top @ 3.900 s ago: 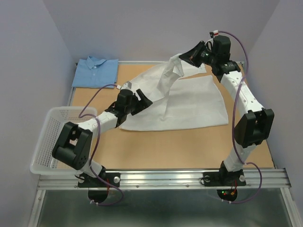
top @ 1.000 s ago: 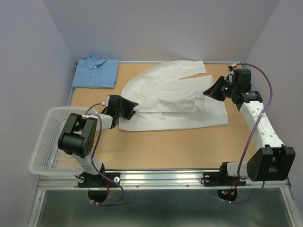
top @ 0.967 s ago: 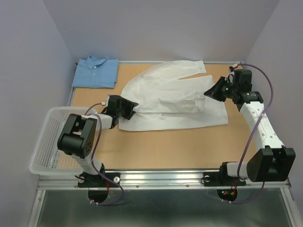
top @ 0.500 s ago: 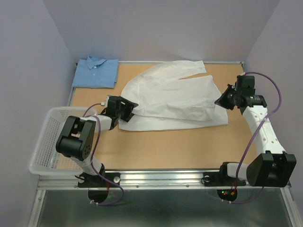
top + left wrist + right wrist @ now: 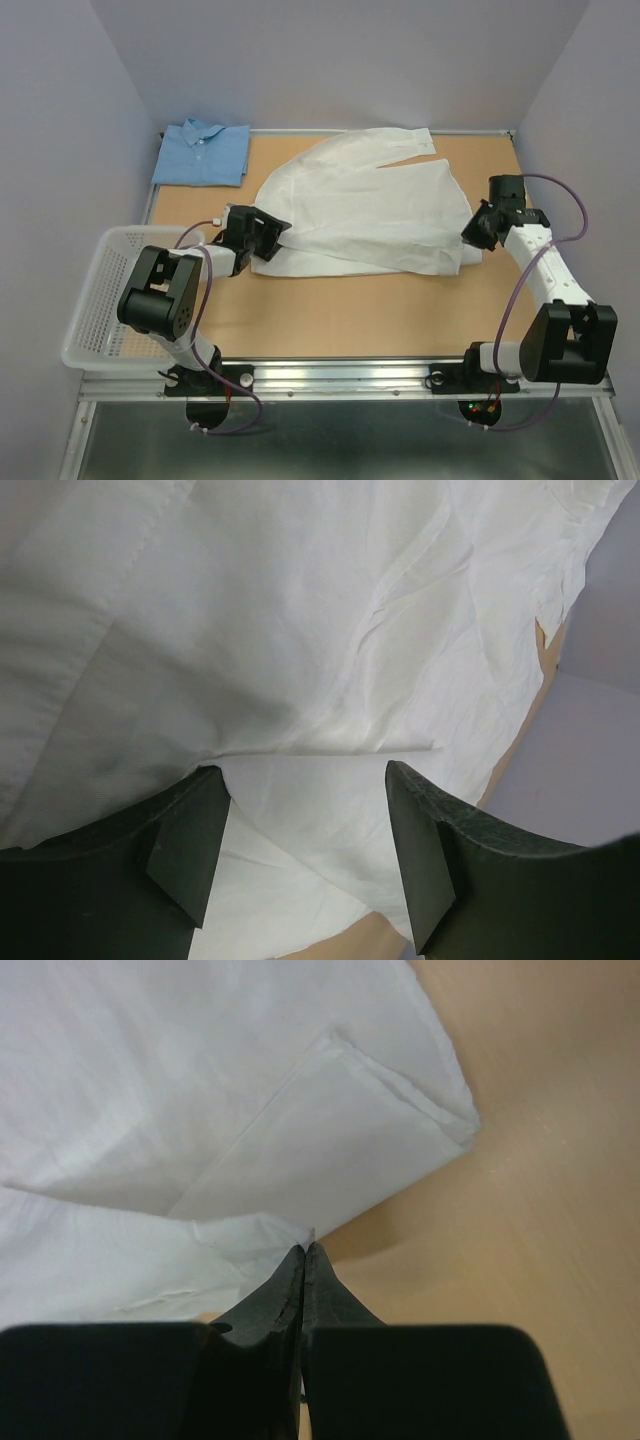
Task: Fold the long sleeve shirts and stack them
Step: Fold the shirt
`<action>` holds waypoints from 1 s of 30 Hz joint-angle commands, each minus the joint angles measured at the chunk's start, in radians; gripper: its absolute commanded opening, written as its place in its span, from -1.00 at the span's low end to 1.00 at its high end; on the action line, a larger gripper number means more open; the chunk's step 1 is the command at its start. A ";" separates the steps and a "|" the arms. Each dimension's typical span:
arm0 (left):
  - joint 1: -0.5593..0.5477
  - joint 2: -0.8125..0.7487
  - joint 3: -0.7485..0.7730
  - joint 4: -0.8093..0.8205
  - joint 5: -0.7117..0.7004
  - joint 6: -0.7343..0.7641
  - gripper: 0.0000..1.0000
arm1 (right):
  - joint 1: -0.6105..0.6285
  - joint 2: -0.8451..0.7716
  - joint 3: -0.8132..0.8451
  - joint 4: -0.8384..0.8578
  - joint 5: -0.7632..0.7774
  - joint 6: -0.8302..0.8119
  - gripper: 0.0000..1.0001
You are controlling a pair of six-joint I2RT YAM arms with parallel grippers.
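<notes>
The white long sleeve shirt (image 5: 370, 205) lies spread across the middle of the table, its collar end toward the left. The light blue shirt (image 5: 203, 152) sits folded at the back left corner. My left gripper (image 5: 270, 232) rests low at the white shirt's left edge. In the left wrist view it (image 5: 305, 865) is open, with white cloth (image 5: 300, 630) lying flat under the wide gap between the fingers (image 5: 185, 845). My right gripper (image 5: 472, 230) is at the shirt's right edge. The right wrist view shows it (image 5: 305, 1250) shut on a small tip of the white cloth (image 5: 200, 1090).
A white mesh basket (image 5: 100, 300) hangs at the table's left edge, close to the left arm. Bare wooden table (image 5: 350, 310) runs along the front, and more of it (image 5: 530, 1160) lies right of the right gripper. Purple walls close in on three sides.
My right gripper has moved right and toward the front, dragging the shirt's upper layer out flat to the right. The left gripper has closed a little and stayed at the left edge.
</notes>
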 commanded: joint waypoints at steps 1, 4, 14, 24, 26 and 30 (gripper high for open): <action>0.005 -0.040 -0.016 -0.002 -0.023 0.028 0.48 | -0.014 0.028 -0.027 0.135 0.111 0.008 -0.99; 0.005 -0.040 -0.019 0.009 -0.024 0.033 0.48 | -0.014 0.066 -0.027 0.201 0.099 0.001 -0.99; 0.005 -0.028 -0.045 0.058 -0.007 0.017 0.48 | -0.014 0.193 0.047 0.303 0.093 -0.051 -0.99; 0.005 -0.033 -0.050 0.073 -0.001 0.027 0.47 | -0.013 0.269 0.039 0.404 0.085 -0.060 -0.99; 0.005 -0.039 -0.051 0.073 0.000 0.028 0.47 | -0.014 0.285 0.040 0.407 0.104 -0.061 -0.99; 0.004 -0.054 -0.056 0.072 0.002 0.042 0.49 | -0.014 0.287 0.017 0.407 0.140 -0.052 -0.99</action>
